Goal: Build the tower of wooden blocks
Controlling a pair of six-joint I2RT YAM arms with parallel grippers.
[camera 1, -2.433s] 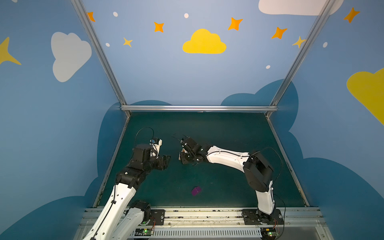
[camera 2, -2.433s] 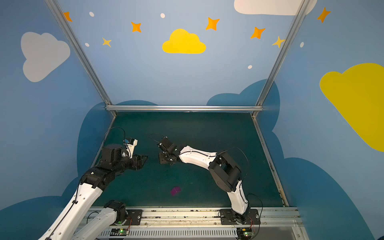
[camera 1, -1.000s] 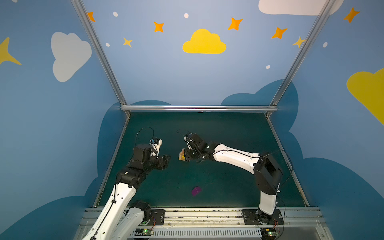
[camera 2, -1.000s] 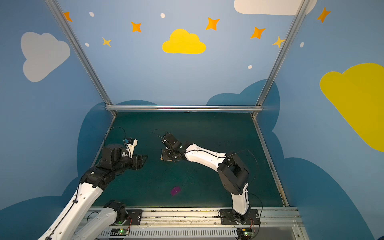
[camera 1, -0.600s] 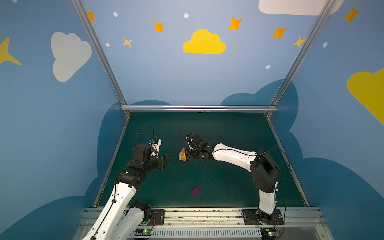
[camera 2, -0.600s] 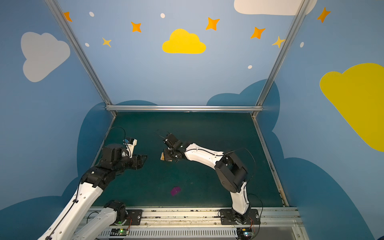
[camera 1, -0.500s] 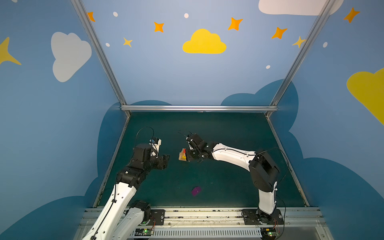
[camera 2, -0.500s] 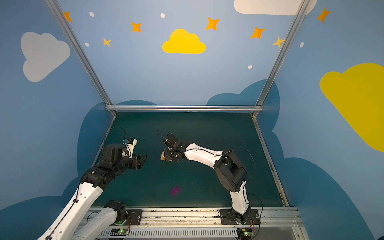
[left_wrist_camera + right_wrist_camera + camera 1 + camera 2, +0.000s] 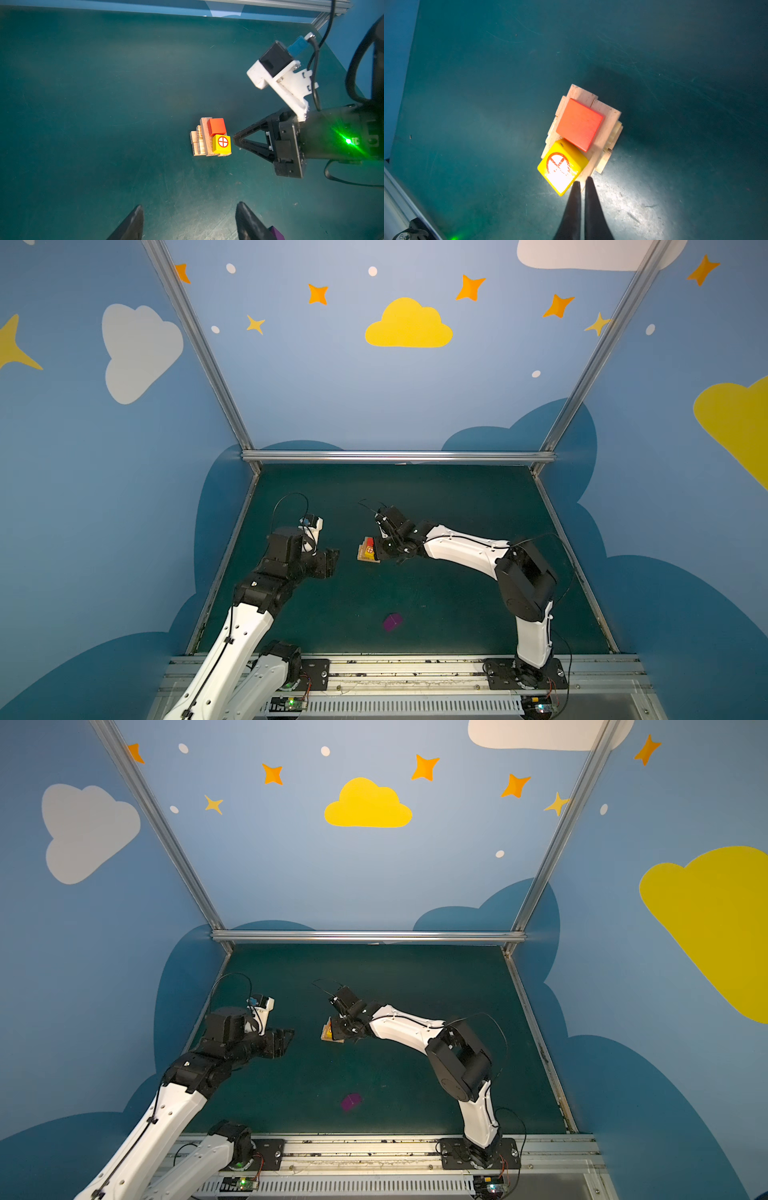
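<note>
tower [image 9: 209, 137] looked mostly up, red cube [image 9: 579, 124] and yellow cube [image 9: 562, 166] on top, purple cube [image 9: 392, 622] lay loose; right gripper [image 9: 581, 182] pinched together empty, left gripper [image 9: 189, 205] spread apart.

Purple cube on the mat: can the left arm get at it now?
Probably yes: the small purple cube lies alone on the green mat, and the left gripper is open and empty nearby; the right gripper sits at the block tower.
</note>
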